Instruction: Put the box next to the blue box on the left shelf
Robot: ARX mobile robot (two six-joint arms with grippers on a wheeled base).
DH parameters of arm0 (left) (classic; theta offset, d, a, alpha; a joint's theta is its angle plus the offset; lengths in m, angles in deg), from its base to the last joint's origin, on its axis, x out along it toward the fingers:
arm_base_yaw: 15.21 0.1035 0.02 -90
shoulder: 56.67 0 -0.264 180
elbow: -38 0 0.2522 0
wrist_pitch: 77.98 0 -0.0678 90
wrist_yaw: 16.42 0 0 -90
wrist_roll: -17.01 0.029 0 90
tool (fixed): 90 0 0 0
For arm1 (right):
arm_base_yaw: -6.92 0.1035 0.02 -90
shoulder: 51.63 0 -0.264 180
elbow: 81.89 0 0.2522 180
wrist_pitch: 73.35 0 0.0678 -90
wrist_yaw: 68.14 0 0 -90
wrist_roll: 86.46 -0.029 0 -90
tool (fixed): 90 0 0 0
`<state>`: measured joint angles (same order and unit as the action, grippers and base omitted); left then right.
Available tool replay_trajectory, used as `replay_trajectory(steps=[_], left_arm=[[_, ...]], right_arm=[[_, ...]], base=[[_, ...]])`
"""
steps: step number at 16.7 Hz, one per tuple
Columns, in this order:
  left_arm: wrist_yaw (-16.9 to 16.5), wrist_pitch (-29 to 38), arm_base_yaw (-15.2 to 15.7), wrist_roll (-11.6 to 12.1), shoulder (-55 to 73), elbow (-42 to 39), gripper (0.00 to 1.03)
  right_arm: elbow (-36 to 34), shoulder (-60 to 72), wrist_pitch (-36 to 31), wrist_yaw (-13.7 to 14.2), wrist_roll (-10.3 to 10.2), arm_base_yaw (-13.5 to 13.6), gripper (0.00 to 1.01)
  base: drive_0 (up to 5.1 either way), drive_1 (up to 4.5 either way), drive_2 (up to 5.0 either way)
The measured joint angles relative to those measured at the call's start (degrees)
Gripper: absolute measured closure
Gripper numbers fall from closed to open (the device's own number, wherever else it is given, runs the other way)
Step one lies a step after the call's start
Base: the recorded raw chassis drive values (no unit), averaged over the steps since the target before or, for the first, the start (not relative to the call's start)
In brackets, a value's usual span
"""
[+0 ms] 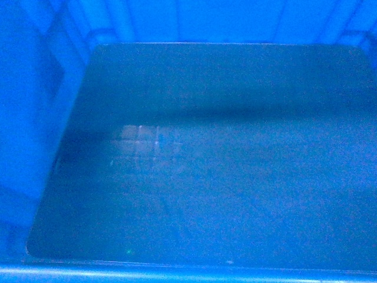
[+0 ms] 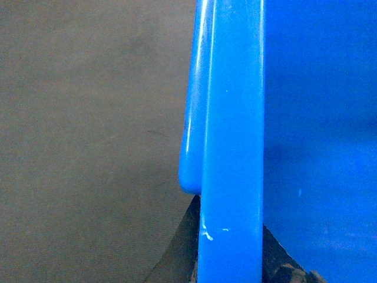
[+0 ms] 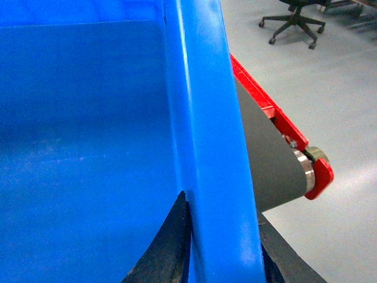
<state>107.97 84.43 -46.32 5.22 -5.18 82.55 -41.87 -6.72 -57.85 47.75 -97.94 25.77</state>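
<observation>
My left gripper (image 2: 231,272) and right gripper (image 3: 221,259) each clamp the box (image 1: 200,159) rim between their fingers.

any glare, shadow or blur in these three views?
Head: box floor shows a pale reflection left of centre and a dark shadow band across it; soft overall. Left wrist: rim has a bright streak of glare, surface behind is blurred. Right wrist: rim is sharp, office chair is soft.
</observation>
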Motion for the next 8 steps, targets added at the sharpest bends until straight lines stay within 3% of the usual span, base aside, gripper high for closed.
replay_trajectory(steps=[8], left_arm=[[0.0,0.0,0.0,0.0,0.0,0.0,0.94]], right_arm=[[0.0,0.0,0.0,0.0,0.0,0.0,0.84]], base=[[-1.6,-1.57,-1.6]])
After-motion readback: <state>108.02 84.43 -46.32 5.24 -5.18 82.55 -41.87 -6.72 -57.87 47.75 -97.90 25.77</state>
